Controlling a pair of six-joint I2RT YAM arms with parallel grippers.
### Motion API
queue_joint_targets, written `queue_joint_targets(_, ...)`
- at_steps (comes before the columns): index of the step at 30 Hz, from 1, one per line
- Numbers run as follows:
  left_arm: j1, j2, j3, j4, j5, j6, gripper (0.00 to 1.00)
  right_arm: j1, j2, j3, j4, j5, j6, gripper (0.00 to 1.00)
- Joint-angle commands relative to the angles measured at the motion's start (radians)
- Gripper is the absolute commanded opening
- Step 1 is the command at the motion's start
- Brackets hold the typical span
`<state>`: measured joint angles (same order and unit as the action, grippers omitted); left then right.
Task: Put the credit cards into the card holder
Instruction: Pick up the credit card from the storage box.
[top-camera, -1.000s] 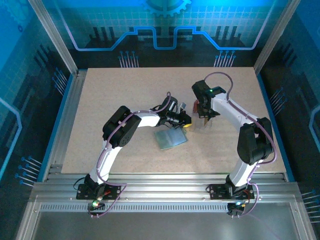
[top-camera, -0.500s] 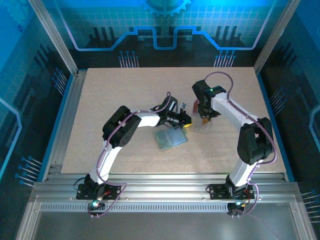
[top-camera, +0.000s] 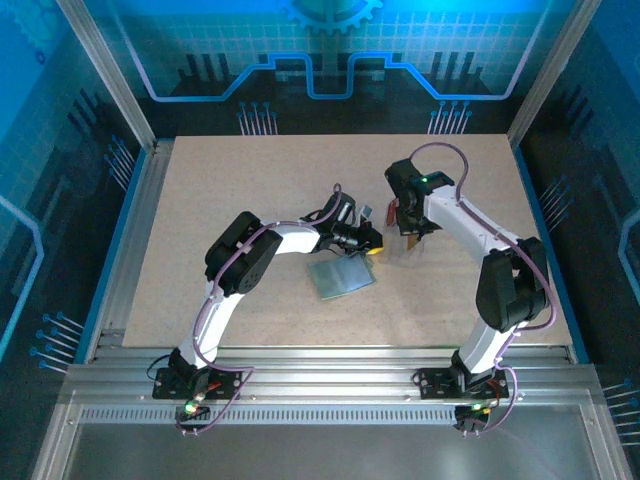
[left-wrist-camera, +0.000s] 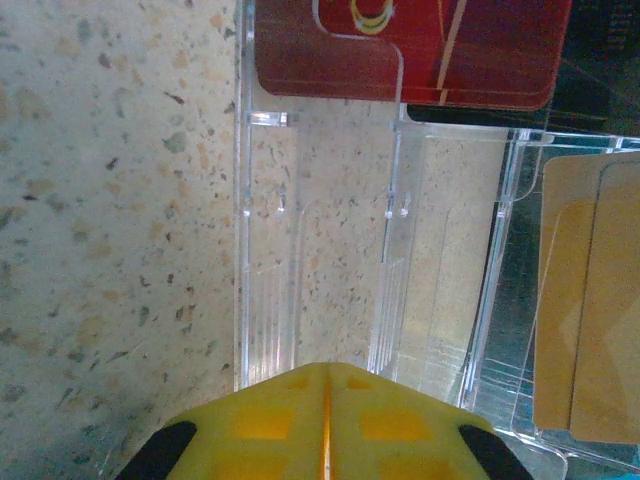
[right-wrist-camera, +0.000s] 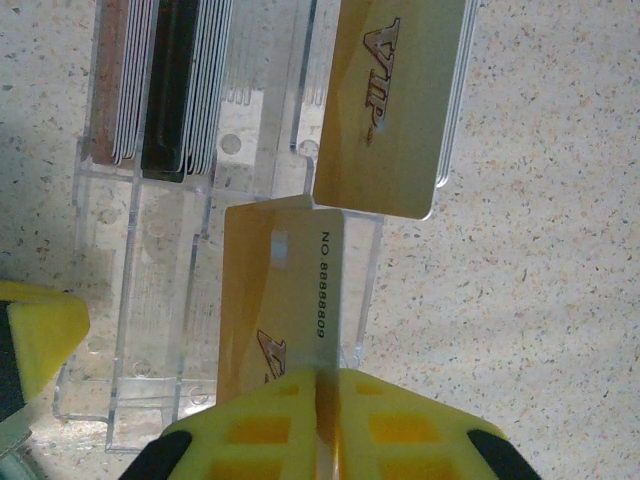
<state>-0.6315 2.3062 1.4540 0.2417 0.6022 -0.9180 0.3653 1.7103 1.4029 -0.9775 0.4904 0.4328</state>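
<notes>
At mid-tabletop, seen from above, the cards are too small to tell apart. A blue-green object lies flat, skewed to the edges, just beside the left pincer. The clear card holder is faint. The right pincer grips a gold card whose long axis runs away from the fingers, near end hidden. A red card is cut off at the top. The left pincer is closed on nothing, its forearm low and stretched rightward. The right wrist points down.

Two arms, one clear card holder
</notes>
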Motion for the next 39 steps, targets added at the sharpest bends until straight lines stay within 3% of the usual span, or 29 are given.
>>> queue_joint_targets(1, 0.003, 0.009, -0.035, -0.138, -0.055, 0.009, 0.09, -0.011, -0.026, 0.014, -0.056, 0.036, -0.012, 0.12)
queue_joint_targets(7, 0.004, 0.009, -0.038, -0.136, -0.055, 0.008, 0.09, -0.014, -0.025, 0.013, -0.052, 0.028, -0.014, 0.17)
queue_joint_targets(26, 0.003, 0.006, -0.041, -0.134, -0.056, 0.006, 0.09, -0.015, -0.040, 0.021, -0.062, 0.030, -0.021, 0.11)
queue_joint_targets(39, 0.003, -0.005, -0.043, -0.133, -0.053, 0.005, 0.09, -0.017, -0.059, 0.025, -0.052, -0.029, -0.032, 0.00)
